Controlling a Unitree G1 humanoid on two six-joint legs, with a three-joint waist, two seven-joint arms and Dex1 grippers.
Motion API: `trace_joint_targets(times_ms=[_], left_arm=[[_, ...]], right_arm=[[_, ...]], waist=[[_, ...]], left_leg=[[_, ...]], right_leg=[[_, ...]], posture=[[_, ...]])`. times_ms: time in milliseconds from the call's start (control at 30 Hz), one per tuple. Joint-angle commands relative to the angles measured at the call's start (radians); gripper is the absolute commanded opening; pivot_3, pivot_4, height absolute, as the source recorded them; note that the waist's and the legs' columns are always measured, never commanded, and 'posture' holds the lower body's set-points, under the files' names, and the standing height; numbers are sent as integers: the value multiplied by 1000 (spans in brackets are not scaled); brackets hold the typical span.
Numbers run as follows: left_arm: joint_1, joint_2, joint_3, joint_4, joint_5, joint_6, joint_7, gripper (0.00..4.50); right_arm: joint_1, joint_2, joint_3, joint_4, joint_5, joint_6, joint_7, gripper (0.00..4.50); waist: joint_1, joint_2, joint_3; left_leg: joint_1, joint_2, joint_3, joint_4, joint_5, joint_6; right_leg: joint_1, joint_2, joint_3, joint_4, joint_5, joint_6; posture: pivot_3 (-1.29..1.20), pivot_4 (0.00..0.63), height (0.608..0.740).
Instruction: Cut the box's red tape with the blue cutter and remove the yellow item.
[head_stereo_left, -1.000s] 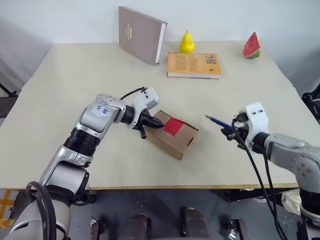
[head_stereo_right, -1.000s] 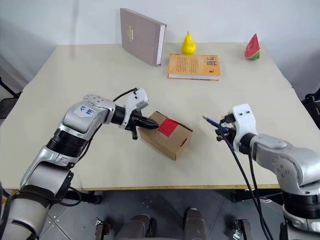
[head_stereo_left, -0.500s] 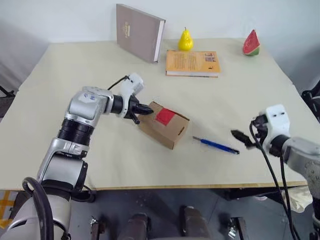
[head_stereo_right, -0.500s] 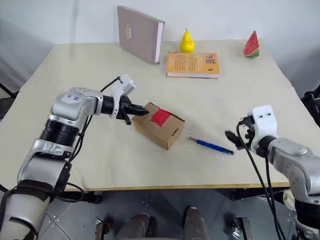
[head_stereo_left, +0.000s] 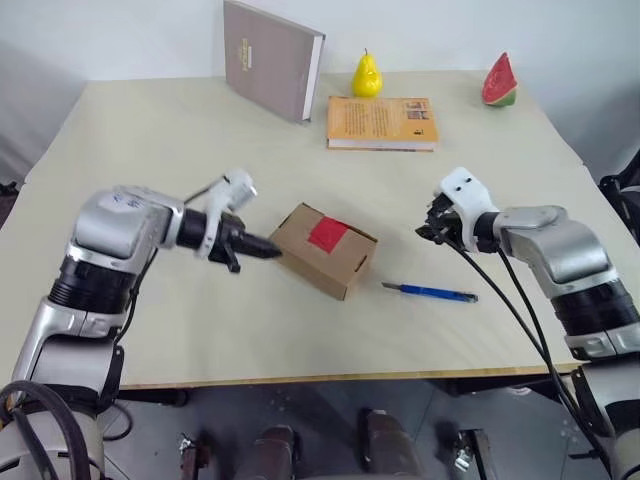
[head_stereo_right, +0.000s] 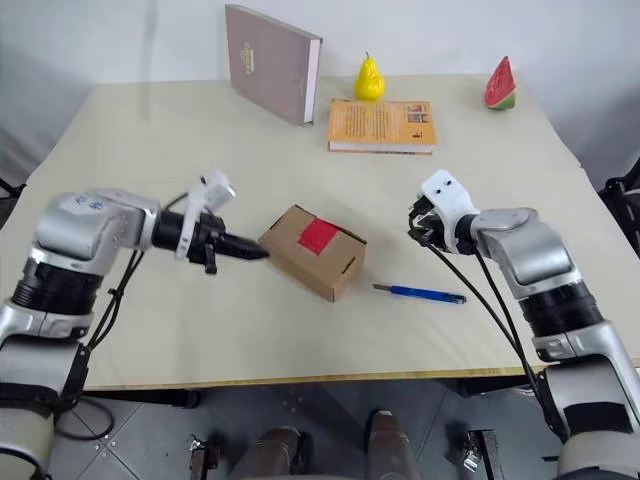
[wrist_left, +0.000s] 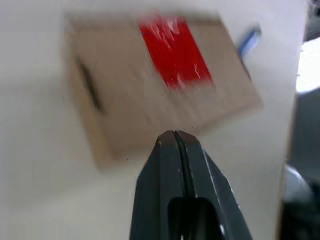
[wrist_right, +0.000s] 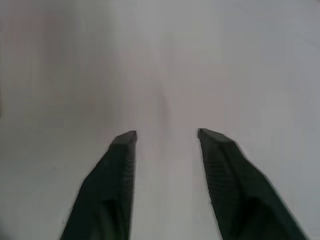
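The cardboard box (head_stereo_left: 324, 249) with its red tape (head_stereo_left: 328, 234) sits mid-table, nearer the front edge; the blue cutter (head_stereo_left: 430, 292) lies flat beside it with bare tabletop (head_stereo_left: 250, 330) around. The left gripper (head_stereo_left: 268, 250), fingers pressed together, points at the box. The right gripper (wrist_right: 166, 136) hovers with fingers parted, empty. Books, pear and watermelon slice line the far edge.

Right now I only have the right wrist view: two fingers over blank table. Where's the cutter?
Observer: The blue cutter lies flat on the table, nearer the robot than the right gripper, which is open and empty.
Operator: Tape cut?
Observer: The red tape looks intact on the closed box.
Operator: Left arm?
Observer: The left gripper is shut, its tip at the box's left corner.
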Motion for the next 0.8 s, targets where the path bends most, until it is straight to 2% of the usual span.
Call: trace_joint_targets(times_ms=[33,67,167,267,467,600,800], left_arm=[[40,22,-23,-159,-58,73,6,0],[57,16,-22,-183,-66,86,21,0],[91,-29,-18,-205,-54,73,95,0],[106,-84,5,-163,-16,26,192,0],[125,-49,34,-105,8,-34,245,0],[115,-15,18,-78,21,-71,232,0],[90,-11,15,-37,32,-102,231,0]], right_arm=[[-99,60,52,147,-88,-124,100,354],[-119,82,62,183,-105,-149,122,21],[-160,143,88,256,-143,-195,184,21],[-151,159,122,230,-178,-229,260,21],[-112,179,123,-22,-119,-82,395,21],[-67,197,130,-209,-87,21,410,21],[-20,225,140,-357,-59,117,399,21]], waist=[[-1,0,0],[0,0,0],[0,0,0],[1,0,0],[-6,0,0],[-2,0,0],[3,0,0]], left_leg=[[0,0,0,0,0,0],[0,1,0,0,0,0],[0,1,-2,1,0,-1],[0,1,-3,2,0,-1],[-1,2,-4,2,0,-3],[0,1,-5,2,0,-3],[-1,0,-7,3,0,-3]], right_leg=[[0,0,0,0,0,0],[0,1,0,0,0,0],[0,1,-1,1,0,0],[0,1,-3,1,0,0],[-1,2,-3,1,0,0],[-1,2,-3,2,0,0],[0,1,-4,2,0,0]], posture=[[0,150,740],[0,150,740],[0,150,740],[0,150,740],[0,150,740],[0,150,740],[0,150,740]])
